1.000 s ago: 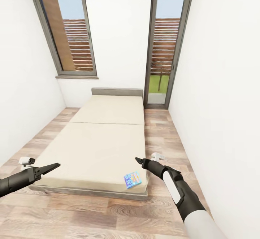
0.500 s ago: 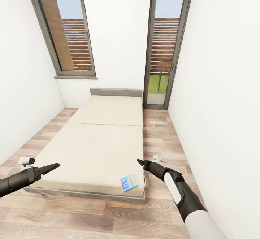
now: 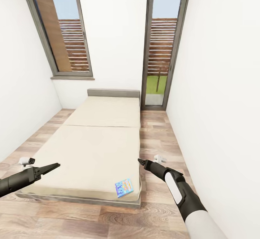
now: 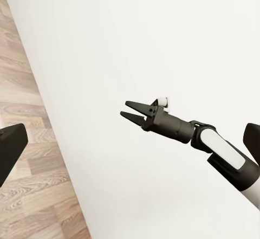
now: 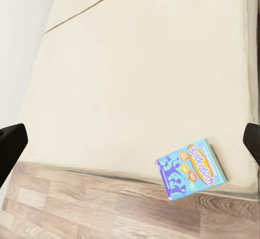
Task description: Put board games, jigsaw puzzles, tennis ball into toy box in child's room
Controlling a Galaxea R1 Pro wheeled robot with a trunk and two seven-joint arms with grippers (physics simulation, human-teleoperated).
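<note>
The right gripper (image 3: 140, 160) hangs in the air beside the bed's right side, above the plank floor (image 3: 159, 138); in the left wrist view (image 4: 129, 109) its two dark fingers stand a little apart, tips not meeting, with nothing between them. In the right wrist view the finger ends sit at the far sides of the picture, well apart, which agrees with a spread jaw. The left gripper (image 3: 56, 165) hangs over the bed's near left corner; in the head view its fingers look like one narrow point, while the left wrist view shows their ends at opposite sides of the picture, so it seems spread and empty too.

Nearest the right gripper lies the blue board game (image 3: 124, 187), a flat box with a cartoon cover, resting tilted on the mattress at the near right corner of the bed (image 3: 97, 141), close to the foot edge. The right wrist view looks down on the same box (image 5: 191, 168), just inside the mattress edge, with wood planks below it.

The bed's cream mattress runs away toward a grey headboard (image 3: 113, 93) against the far white wall. Left of the headboard stands a dark-framed window (image 3: 57, 29); right of it a tall glazed door (image 3: 162, 44) shows wooden slats and grass outside. A plain white wall (image 3: 220, 105) runs along the right side.
</note>
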